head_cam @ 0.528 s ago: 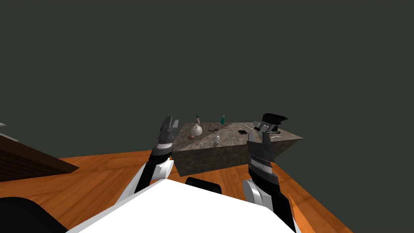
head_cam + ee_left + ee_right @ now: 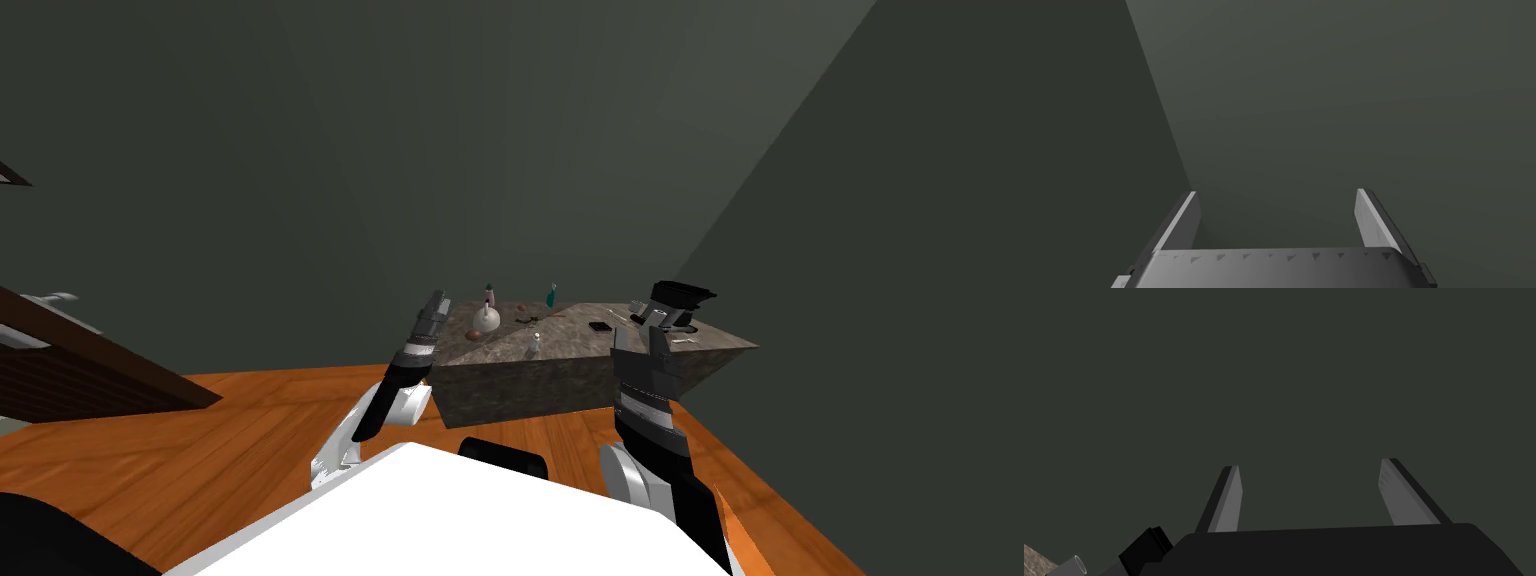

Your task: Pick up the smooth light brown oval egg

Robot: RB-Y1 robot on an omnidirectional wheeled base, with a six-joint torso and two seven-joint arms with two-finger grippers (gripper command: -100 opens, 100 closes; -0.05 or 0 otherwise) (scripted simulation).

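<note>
A small light brown oval egg point(image 2: 473, 335) lies near the left end of the mottled stone counter top point(image 2: 570, 332), just in front of a white round-bellied vessel point(image 2: 487, 319). My left gripper point(image 2: 436, 303) is raised at the counter's left edge, a little left of the egg and apart from it. In the left wrist view the left gripper point(image 2: 1276, 191) is open and empty, facing a dark wall. My right gripper point(image 2: 650, 325) hovers by the counter's right part; in its wrist view the right gripper point(image 2: 1310, 463) is open and empty too.
On the counter stand a teal bottle point(image 2: 551, 295), a small white bottle point(image 2: 535, 345), a flat black item point(image 2: 600, 327) and a black machine point(image 2: 676, 300) at the right end. A dark wooden door point(image 2: 90, 375) stands at the left. Orange wood floor point(image 2: 230, 440) surrounds the counter.
My view has shifted, and a wall corner now shows at the upper right. The left arm has stretched forward, bringing its gripper nearer the counter's left edge. The right arm has stayed put.
</note>
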